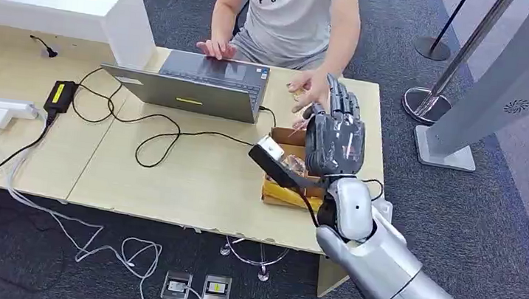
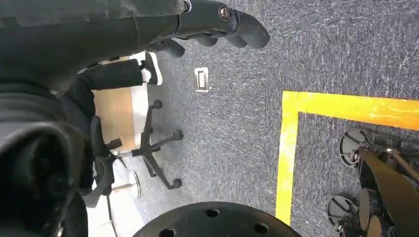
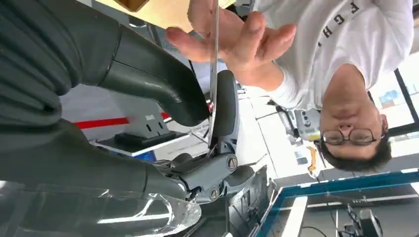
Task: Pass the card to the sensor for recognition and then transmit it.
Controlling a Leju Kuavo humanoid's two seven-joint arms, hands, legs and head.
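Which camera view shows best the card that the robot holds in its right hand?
The right wrist view: there the card appears edge-on, pinched between thumb and fingers of the right hand, reaching a person's hand. In the head view the right hand hides it. The left wrist view faces the carpet.

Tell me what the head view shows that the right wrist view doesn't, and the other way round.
Head view alone: the laptop on the table, cables, a black power adapter.

Right wrist view alone: the thin card seen edge-on, pinched between the thumb and a finger, reaching the person's palm.

Both: the right hand, raised with fingers pointing at the person in the white shirt.
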